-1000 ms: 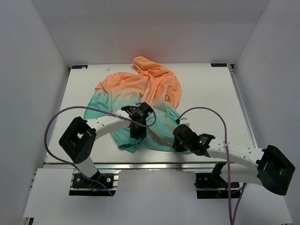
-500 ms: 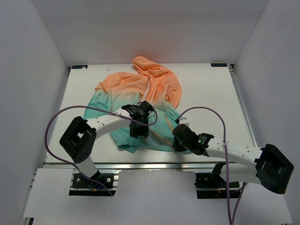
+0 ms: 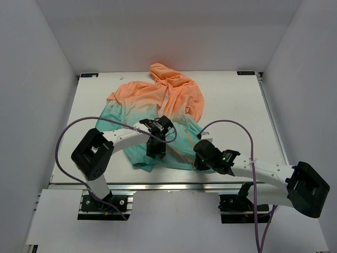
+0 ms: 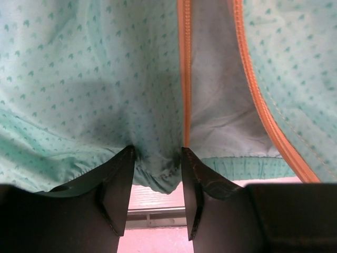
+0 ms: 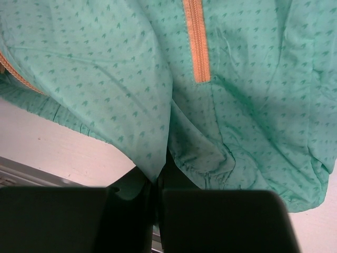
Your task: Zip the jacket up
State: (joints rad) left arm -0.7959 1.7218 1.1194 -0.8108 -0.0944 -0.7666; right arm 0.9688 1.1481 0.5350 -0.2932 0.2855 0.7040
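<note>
**Jacket open at hem; right hand clamped on fabric**

The jacket lies spread mid-bench, with the hood at the far side and the teal hem nearest the arms. The left hand's open fingers straddle bunched hem beside one orange zipper edge; the two edges stand apart. The right hand, fingers nearly together, grips a teal hem fold.

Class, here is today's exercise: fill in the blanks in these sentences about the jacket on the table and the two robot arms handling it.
1. The hood of the thin peach-orange and teal-green hooded jacket points ___ from the arm bases.
2. Its orange front zipper is ___ at the hem.
3. The right pincer pinches ___ fabric.
Missing words: away; open; teal-green.
</note>
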